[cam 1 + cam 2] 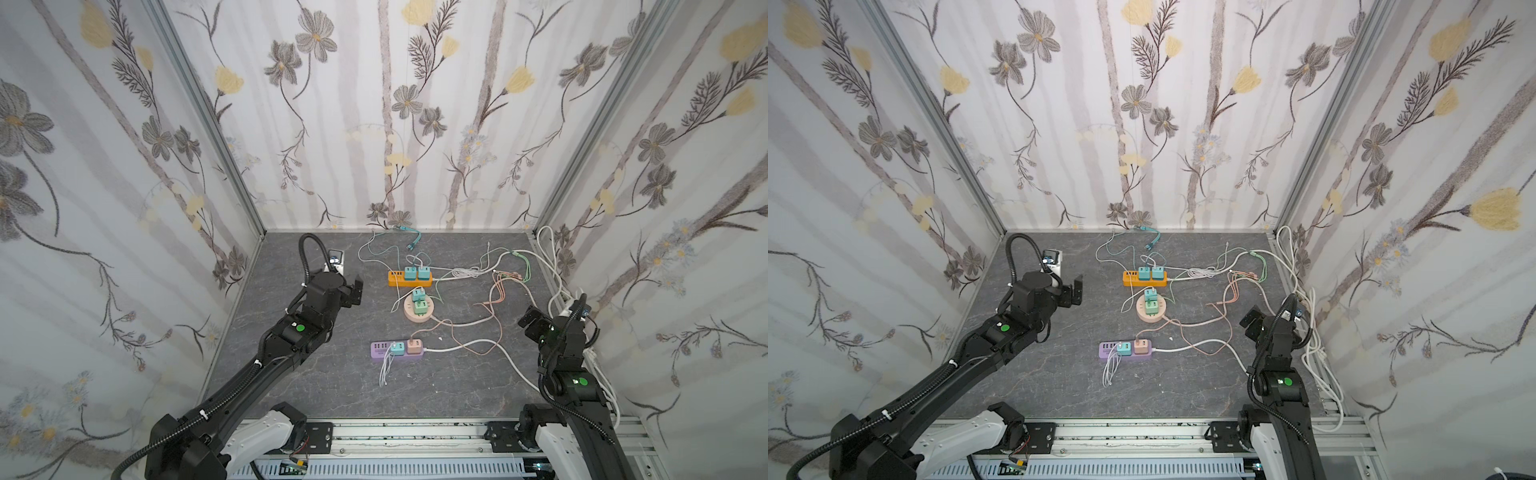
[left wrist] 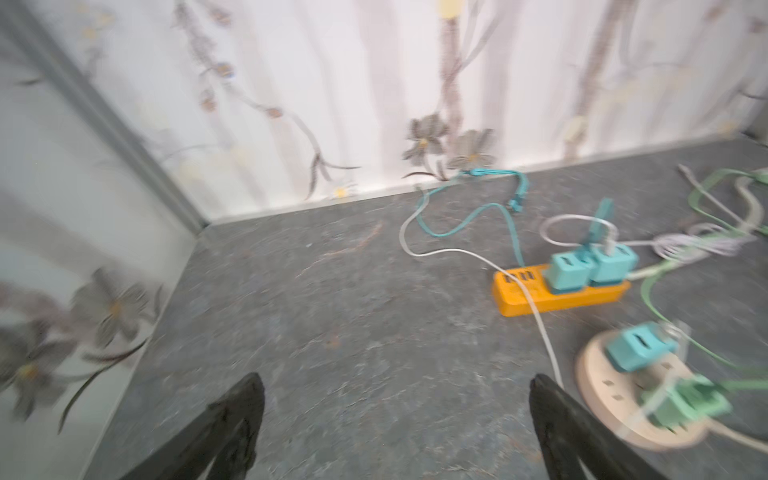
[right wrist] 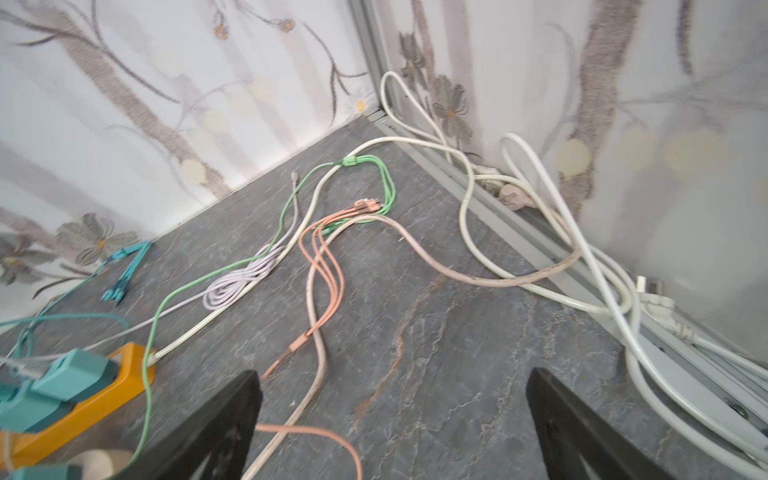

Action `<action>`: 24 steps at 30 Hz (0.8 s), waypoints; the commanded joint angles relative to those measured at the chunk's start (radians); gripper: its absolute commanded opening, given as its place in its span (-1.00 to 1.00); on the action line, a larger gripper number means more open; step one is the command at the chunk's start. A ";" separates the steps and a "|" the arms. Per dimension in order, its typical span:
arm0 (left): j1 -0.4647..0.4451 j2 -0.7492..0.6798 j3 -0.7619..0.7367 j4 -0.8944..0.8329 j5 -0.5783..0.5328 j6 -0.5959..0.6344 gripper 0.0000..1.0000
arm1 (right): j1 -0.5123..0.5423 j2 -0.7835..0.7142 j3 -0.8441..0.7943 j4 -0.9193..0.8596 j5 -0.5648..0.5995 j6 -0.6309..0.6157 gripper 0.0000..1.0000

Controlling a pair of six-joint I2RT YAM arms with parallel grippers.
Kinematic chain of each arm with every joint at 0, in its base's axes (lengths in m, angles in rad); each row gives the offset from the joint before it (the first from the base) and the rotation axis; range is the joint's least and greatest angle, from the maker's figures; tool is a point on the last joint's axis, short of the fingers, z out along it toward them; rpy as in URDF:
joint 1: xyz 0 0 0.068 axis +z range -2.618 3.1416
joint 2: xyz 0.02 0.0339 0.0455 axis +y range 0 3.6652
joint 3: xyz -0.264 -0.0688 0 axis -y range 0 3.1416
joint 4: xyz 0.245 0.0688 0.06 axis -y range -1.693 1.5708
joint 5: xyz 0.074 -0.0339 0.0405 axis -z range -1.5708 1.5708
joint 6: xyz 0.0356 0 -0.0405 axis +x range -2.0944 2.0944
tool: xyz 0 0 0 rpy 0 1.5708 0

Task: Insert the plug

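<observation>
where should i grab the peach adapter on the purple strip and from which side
Grip the peach adapter by its near and far faces, coming straight down from above and closing across the width of the purple strip. It stands upright as a small cube, and the teal adapter sits right beside it along the strip, so a grip in that direction probably has no room.

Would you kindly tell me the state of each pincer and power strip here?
Left pincer: open, empty.
Right pincer: open, empty.
Orange strip: two teal chargers plugged in.
Round socket: teal charger, green charger plugged in.
Purple strip: aqua charger, pink charger plugged in.
</observation>
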 commanded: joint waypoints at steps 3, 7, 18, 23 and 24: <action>0.129 -0.069 -0.146 0.046 -0.314 -0.179 1.00 | -0.046 0.010 -0.090 0.191 0.182 -0.051 0.99; 0.208 -0.039 -0.227 0.044 -0.434 -0.192 1.00 | -0.049 0.110 -0.149 0.333 0.308 -0.177 0.99; 0.374 0.124 -0.353 0.282 -0.252 -0.099 1.00 | -0.056 0.392 -0.118 0.700 -0.133 -0.379 0.99; 0.389 0.208 -0.338 0.364 -0.097 -0.070 1.00 | -0.049 0.492 -0.122 0.887 -0.291 -0.484 0.99; 0.389 0.223 -0.330 0.367 -0.083 -0.065 1.00 | -0.049 0.509 -0.127 0.928 -0.307 -0.491 0.99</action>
